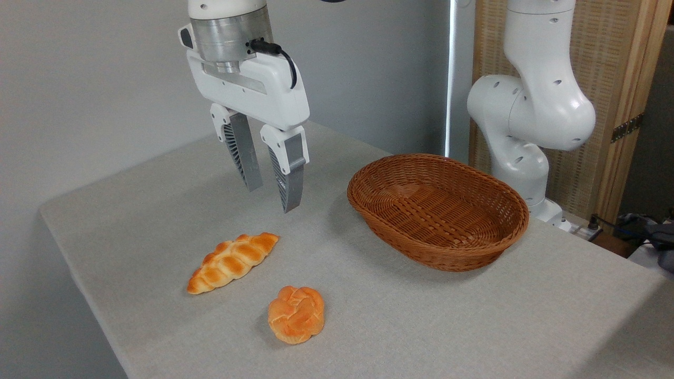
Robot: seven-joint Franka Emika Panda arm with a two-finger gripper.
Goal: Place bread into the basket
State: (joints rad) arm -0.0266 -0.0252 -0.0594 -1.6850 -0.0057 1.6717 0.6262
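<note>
The bread (232,262), a long braided golden-orange loaf with pointed ends, lies flat on the grey tablecloth at the left front. The basket (439,260), oval reddish-brown wicker with nothing inside, stands on the table to the right. My gripper (272,199) hangs in the air above and slightly behind the bread, well clear of it. Its two grey ribbed fingers (290,179) point down and stand apart with nothing between them.
A round knotted orange bun (296,314) lies on the cloth just right of and nearer than the bread. The arm's white base (526,116) rises behind the basket. The table's left edge (79,273) runs close to the bread. Cables and clutter sit at the far right.
</note>
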